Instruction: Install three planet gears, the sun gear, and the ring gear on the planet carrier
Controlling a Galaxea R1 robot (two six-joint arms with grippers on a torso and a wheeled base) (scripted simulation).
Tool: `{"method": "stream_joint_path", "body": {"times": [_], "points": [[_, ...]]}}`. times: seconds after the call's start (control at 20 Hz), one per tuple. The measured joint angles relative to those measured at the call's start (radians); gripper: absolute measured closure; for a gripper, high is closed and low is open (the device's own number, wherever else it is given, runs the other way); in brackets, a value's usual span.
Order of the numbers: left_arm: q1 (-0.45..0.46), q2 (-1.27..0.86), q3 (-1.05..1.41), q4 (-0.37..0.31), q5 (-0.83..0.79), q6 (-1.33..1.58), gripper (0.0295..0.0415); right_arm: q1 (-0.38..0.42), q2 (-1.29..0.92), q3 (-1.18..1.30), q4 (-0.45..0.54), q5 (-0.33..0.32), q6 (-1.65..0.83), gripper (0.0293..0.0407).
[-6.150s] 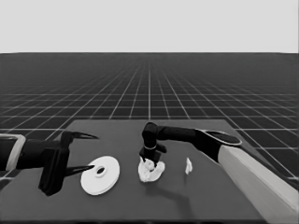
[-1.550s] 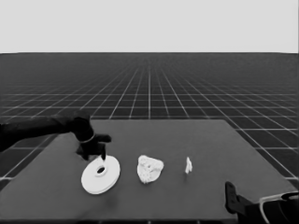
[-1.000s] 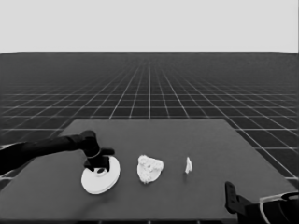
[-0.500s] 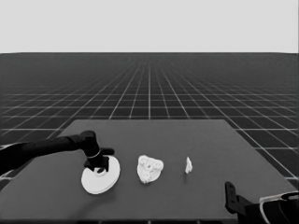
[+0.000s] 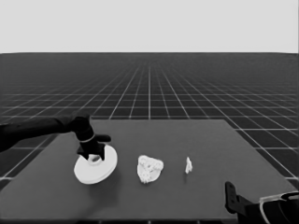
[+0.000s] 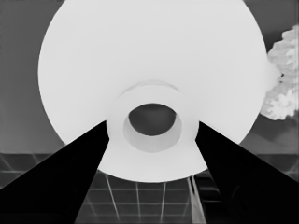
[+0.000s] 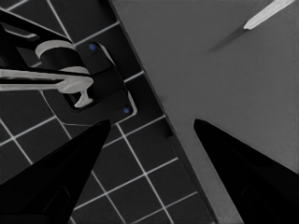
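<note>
- Head view: a dark counter (image 5: 196,186) stands on a gridded floor under a pale blank band.
- Larger round part (image 5: 96,164), white with a raised hub around a small hole, is held up over the counter's left.
- Left end effector (image 5: 92,156) is down on it, fingers (image 6: 60,186) clamped either side of the hub.
- Smaller round part (image 5: 149,168), with toothed gears heaped on it, lies mid-counter; a thin white piece (image 5: 188,164) stands beside.
- Right end effector (image 7: 149,154) is parked at the near right corner, fingers apart, holding nothing.
</note>
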Motion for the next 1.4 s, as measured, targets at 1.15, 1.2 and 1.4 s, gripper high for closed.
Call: {"method": "stream_joint_path", "body": {"times": [1.15,1.2,1.4], "points": [[0.125,0.732,-0.531,0.13,-0.005,-0.192,0.0362,0.0,0.0,0.0,0.0,0.0,0.0,0.0315],[0.129,0.732,-0.531,0.13,-0.005,-0.184,0.0362,0.0,0.0,0.0,0.0,0.0,0.0,0.0315],[0.136,0.731,-0.532,0.13,-0.004,-0.151,0.0362,0.0,0.0,0.0,0.0,0.0,0.0,0.0315]]}}
